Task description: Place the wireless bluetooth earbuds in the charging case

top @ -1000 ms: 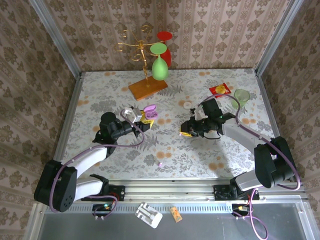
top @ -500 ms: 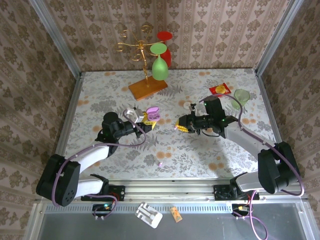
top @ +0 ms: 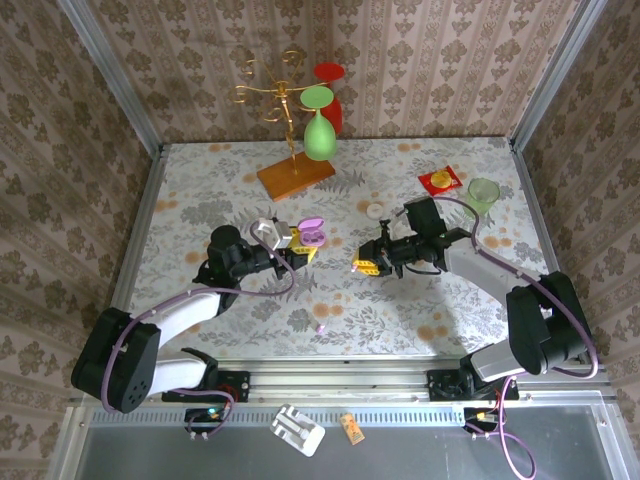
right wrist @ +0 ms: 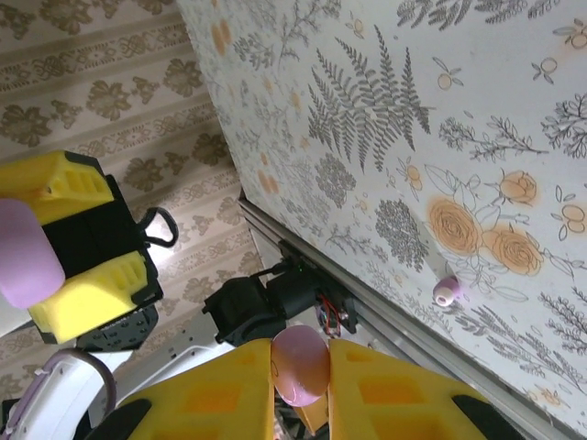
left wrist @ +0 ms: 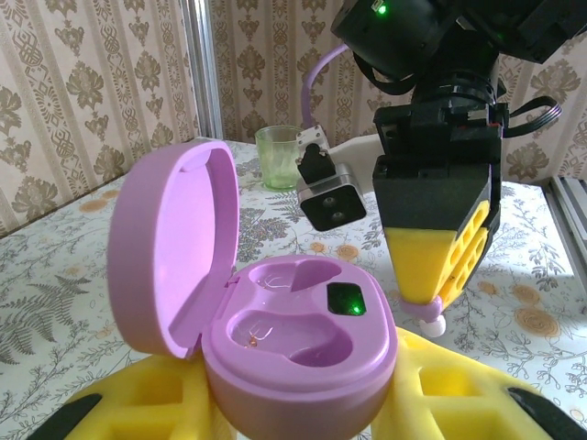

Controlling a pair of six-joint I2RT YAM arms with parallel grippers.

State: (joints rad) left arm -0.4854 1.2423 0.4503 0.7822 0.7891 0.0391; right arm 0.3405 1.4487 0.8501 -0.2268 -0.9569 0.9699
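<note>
The lilac charging case (left wrist: 303, 344) stands open, lid (left wrist: 170, 247) tipped back, both wells bare and a green light lit. My left gripper (top: 303, 243) is shut on the case (top: 312, 234), its yellow fingers (left wrist: 459, 385) on either side of the base. My right gripper (top: 364, 266) is shut on one lilac earbud (right wrist: 301, 365), pinched between its yellow fingertips (right wrist: 385, 385). In the left wrist view that earbud (left wrist: 425, 314) hangs just right of the case, apart from it. A second earbud (top: 321, 328) lies on the table near the front edge, also seen as the loose earbud (right wrist: 447, 291).
A wooden stand (top: 295, 172) with gold hooks and hanging green and red glasses stands at the back. A small white disc (top: 376, 210), a red packet (top: 440, 180) and a green cup (top: 484, 190) lie behind my right arm.
My left gripper has carried the open case a little to the right and nearer. My right gripper, earbud held, has moved only slightly.
</note>
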